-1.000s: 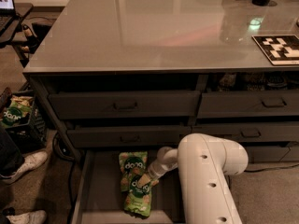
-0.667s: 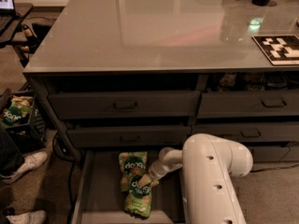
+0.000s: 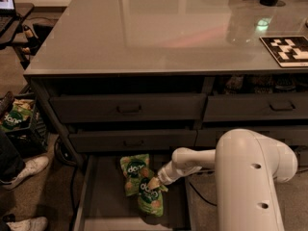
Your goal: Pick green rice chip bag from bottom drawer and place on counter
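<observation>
The bottom drawer (image 3: 83, 196) stands pulled open at the foot of the cabinet. Two green rice chip bags lie on its floor. One bag (image 3: 134, 169) lies toward the back. The other bag (image 3: 152, 202) lies in front of it, partly overlapping. My gripper (image 3: 155, 182) reaches down into the drawer from the right on the white arm (image 3: 250, 177). It is shut on the top edge of the front bag. The grey counter (image 3: 159, 28) tops the cabinet above.
Closed handled drawer fronts (image 3: 129, 108) sit above the open drawer. A black-and-white tag board (image 3: 288, 49) lies on the counter's right side. A crate with another green bag (image 3: 13, 119) and a person's white shoes (image 3: 29, 167) are on the floor at left.
My gripper and arm have shifted slightly to the right. The front bag has shifted right and a little up with it. The back bag has shifted and tilted slightly.
</observation>
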`<action>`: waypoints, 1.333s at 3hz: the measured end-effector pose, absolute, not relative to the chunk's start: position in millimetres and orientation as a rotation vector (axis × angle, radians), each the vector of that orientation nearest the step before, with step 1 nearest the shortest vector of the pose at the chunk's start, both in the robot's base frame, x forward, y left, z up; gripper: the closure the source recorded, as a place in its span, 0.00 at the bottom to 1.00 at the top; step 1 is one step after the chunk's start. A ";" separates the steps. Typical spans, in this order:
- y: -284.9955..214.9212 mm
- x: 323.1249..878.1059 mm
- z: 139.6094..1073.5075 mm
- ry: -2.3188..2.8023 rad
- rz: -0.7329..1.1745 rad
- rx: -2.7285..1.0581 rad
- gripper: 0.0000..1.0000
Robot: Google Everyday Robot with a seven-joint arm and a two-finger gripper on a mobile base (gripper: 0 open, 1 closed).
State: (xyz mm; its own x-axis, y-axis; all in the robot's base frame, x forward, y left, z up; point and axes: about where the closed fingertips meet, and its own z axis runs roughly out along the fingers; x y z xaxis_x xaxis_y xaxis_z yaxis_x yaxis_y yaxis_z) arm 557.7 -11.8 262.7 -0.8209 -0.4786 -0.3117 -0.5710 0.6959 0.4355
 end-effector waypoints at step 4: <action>8.7 548.1 424.2 2.630 0.668 -0.866 1.00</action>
